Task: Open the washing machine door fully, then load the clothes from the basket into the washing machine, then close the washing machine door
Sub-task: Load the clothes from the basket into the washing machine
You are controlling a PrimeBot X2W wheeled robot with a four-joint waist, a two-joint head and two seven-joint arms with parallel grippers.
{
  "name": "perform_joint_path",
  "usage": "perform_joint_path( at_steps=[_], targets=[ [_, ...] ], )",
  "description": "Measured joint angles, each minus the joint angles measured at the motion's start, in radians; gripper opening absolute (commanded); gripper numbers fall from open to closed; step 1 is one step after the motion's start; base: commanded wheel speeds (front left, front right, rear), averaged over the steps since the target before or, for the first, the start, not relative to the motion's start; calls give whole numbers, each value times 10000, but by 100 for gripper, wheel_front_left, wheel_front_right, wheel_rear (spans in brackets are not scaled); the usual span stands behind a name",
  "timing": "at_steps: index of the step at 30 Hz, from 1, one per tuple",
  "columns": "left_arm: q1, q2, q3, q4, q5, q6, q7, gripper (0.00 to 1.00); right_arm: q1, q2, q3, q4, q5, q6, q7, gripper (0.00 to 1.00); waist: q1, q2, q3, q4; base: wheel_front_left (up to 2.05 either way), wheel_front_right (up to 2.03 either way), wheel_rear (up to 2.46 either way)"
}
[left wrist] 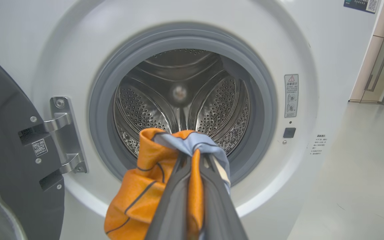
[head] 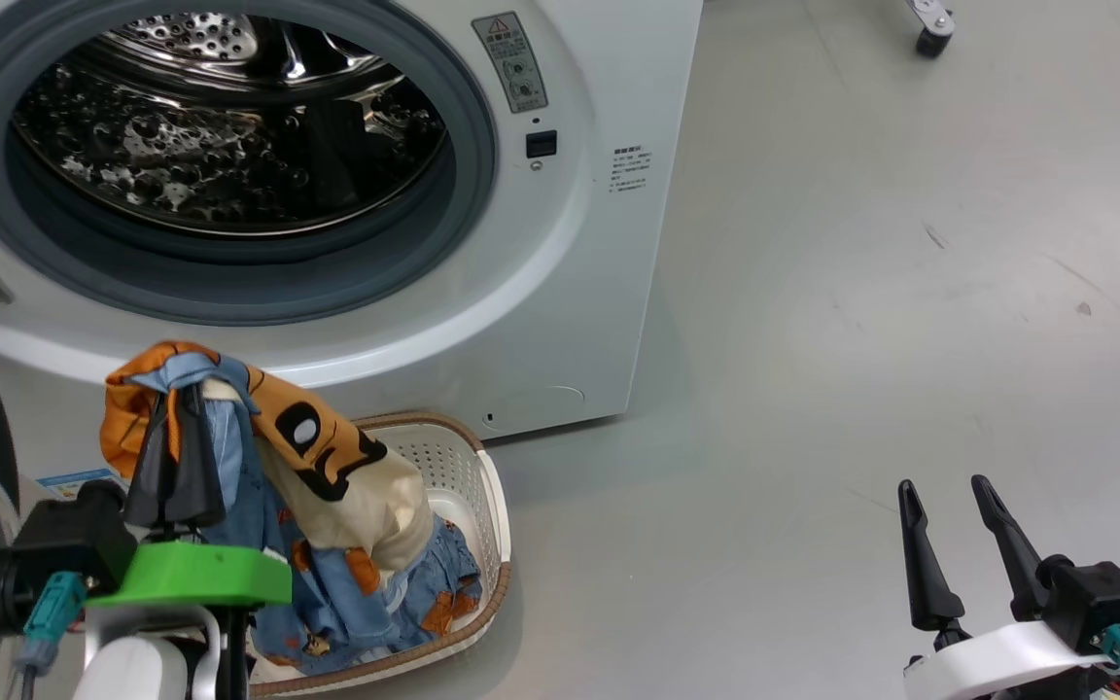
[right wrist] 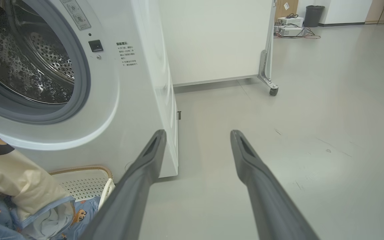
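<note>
The washing machine (head: 570, 292) stands straight ahead of my left claw (head: 181, 394), its round mouth wide open just beyond my fingertips; the grey gasket (left wrist: 262, 100) rings a bare steel drum (left wrist: 212, 110), and there is free room across the whole opening. The floor (head: 861, 292) ahead of my right claw (head: 942, 483) lies open and grey, as far as a white partition on casters (right wrist: 212, 40).

The washing machine door (left wrist: 8, 150) is swung out to the left of my left claw, dark inner face towards me, hung on a metal hinge (left wrist: 65, 136). The clothes (head: 327, 467) drape down from that claw, orange on top, cream and light blue lower; their lower end is heaped in the basket (head: 477, 486), which sits on the floor below and a little right of the claw, close before the machine's front.

A grey warning sticker (left wrist: 291, 95) with a red triangle sits right of the mouth, its print too small to read; further right are lines of small print (left wrist: 321, 144), unreadable too; a QR label (left wrist: 39, 147) is on the door; a blue-edged sticker (head: 79, 479) shows low, left of my claw.

My left arm is lifted, fingers pointing at the lower edge of the mouth and clamped together on a fold of orange and blue cloth; my right arm sits low, well apart from the machine, fingers spread wide with nothing between them.
</note>
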State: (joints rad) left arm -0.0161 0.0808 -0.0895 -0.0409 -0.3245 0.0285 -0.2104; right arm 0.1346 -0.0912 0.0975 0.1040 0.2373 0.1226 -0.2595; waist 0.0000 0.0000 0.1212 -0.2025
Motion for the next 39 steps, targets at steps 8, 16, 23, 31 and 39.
perform_joint_path(
  at_steps=[8,16,23,31,39],
  targets=[
    [-1111,380,282,115,286,88,458,0,-503,251,314,27,50,0,0,100,0,0,593,-710,0,0,0],
    [-2087,959,838,982,360,253,959,0,-699,316,399,182,167,0,-2,100,0,0,1090,-1546,0,0,0],
    [-3370,1534,1202,1728,529,337,1488,0,-716,378,531,236,268,0,0,100,1,0,1607,-2214,0,0,0],
    [-4957,2107,1538,2708,639,439,2098,0,-909,489,763,278,451,0,0,100,1,0,2464,-2742,0,0,0],
    [-6875,2945,1793,3651,1095,527,2627,0,-1240,560,1407,332,782,0,0,100,2,0,3541,-3125,0,0,0]
  ],
)
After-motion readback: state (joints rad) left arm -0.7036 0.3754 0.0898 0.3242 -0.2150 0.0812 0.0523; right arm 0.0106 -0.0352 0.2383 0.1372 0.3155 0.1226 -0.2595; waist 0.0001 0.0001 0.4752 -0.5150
